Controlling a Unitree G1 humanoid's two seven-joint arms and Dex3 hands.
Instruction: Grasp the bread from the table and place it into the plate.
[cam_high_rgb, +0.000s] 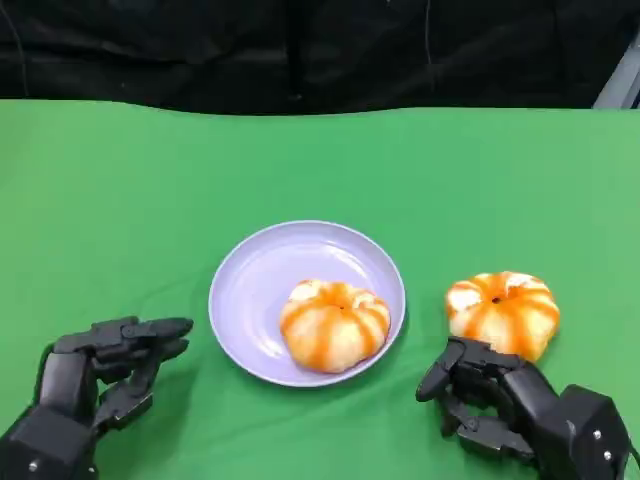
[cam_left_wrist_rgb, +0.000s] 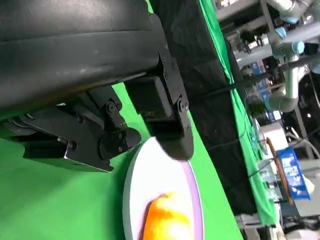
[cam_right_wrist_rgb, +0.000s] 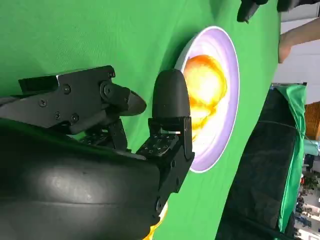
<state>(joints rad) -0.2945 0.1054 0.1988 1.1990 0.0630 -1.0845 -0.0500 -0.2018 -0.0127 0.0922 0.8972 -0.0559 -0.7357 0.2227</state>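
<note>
Across the desk (cam_high_rgb: 130, 190) stretches a bright green cloth, smooth and flat, and behind its far edge hangs a black curtain (cam_high_rgb: 300, 50); the left wrist view catches a strip of workshop beyond, with a grey machine arm and blue items too blurred to name. Near the middle of the cloth sits a pale lilac plate (cam_high_rgb: 260, 275), round with a shallow rim, and one bread (cam_high_rgb: 334, 324) already lies in it, toward its near right side: a pumpkin-shaped bun, cream-coloured with orange stripes running down from a dimpled centre. A second bread (cam_high_rgb: 503, 310) of the same look rests on the cloth just to the right of the plate, apart from its rim. The right hand (cam_high_rgb: 490, 400) is low on the desk just in front of that second bun, fingers curled forward and nearly closed, holding nothing, fingertips close to the bun's near side; whether they touch it I cannot tell. The left hand (cam_high_rgb: 110, 365) is moving above the cloth well left of the plate, fingers apart and holding nothing.
</note>
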